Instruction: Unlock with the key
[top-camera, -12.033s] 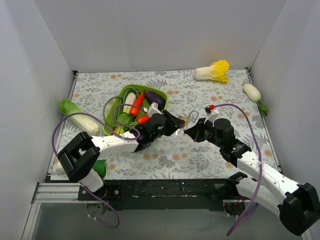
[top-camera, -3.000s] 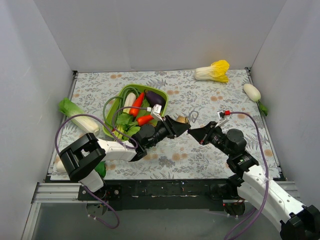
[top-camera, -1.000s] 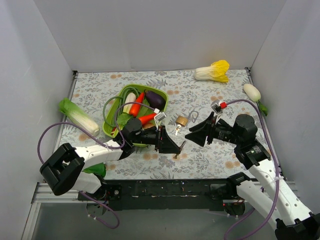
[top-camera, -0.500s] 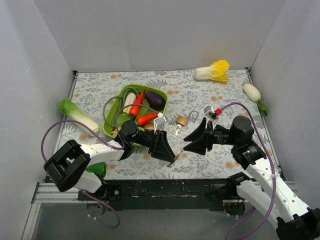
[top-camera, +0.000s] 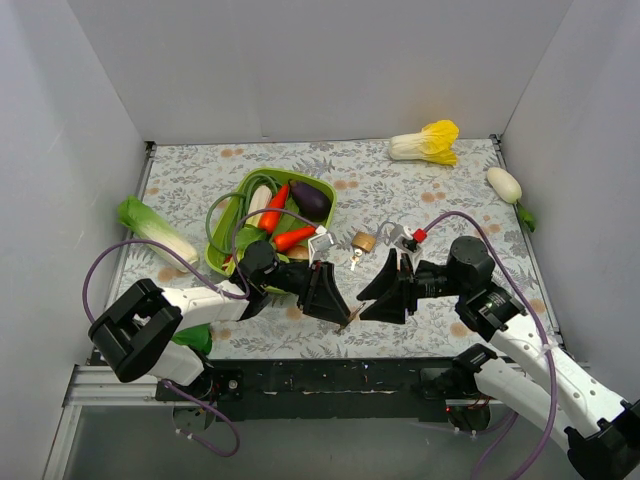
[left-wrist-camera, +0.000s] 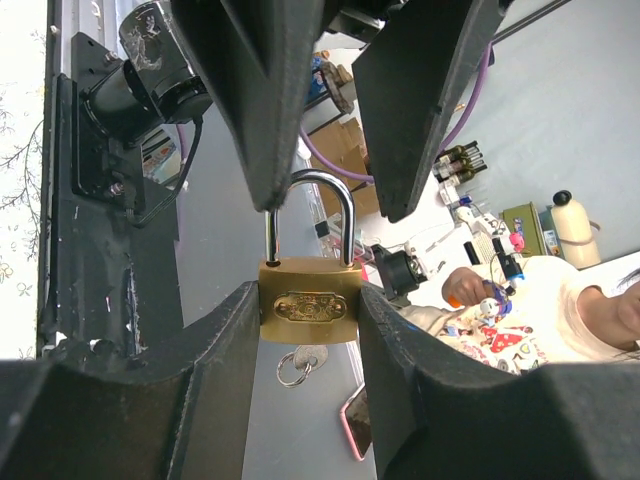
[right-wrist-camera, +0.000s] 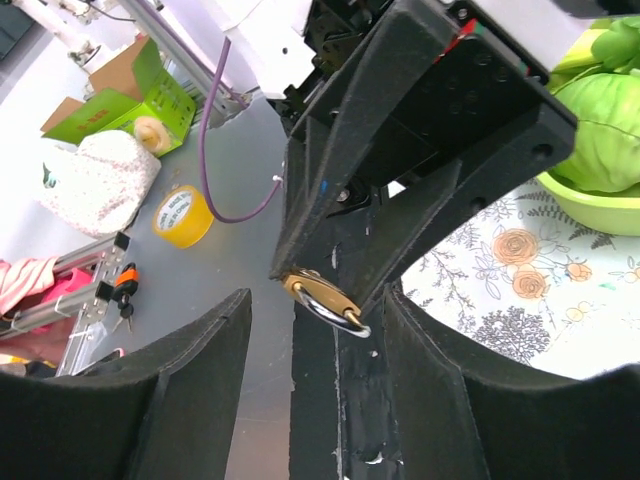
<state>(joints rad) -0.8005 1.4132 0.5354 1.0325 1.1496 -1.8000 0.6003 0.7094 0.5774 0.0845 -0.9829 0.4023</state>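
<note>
My left gripper (top-camera: 340, 312) is shut on a brass padlock (left-wrist-camera: 310, 305) with a silver shackle, held upright between its fingers (left-wrist-camera: 215, 380). A tiny silvery key (left-wrist-camera: 308, 356) on a small ring hangs from the padlock's underside, in the keyhole as far as I can tell. My right gripper (top-camera: 362, 305) is open and faces the left one. Its two fingers (left-wrist-camera: 270, 110) flank the shackle without touching it. In the right wrist view the padlock (right-wrist-camera: 318, 297) shows edge-on, level with the tips of my open right gripper (right-wrist-camera: 318, 300).
A second brass padlock (top-camera: 363, 242) lies on the flowered table just behind the grippers. A green basket (top-camera: 262, 175) of vegetables stands at the left. A yellow cabbage (top-camera: 425, 142), a white radish (top-camera: 504, 183) and a napa cabbage (top-camera: 155, 232) lie near the walls.
My right arm has risen, bringing its open fingers up around the held padlock's shackle. The left gripper has risen and kept its grip.
</note>
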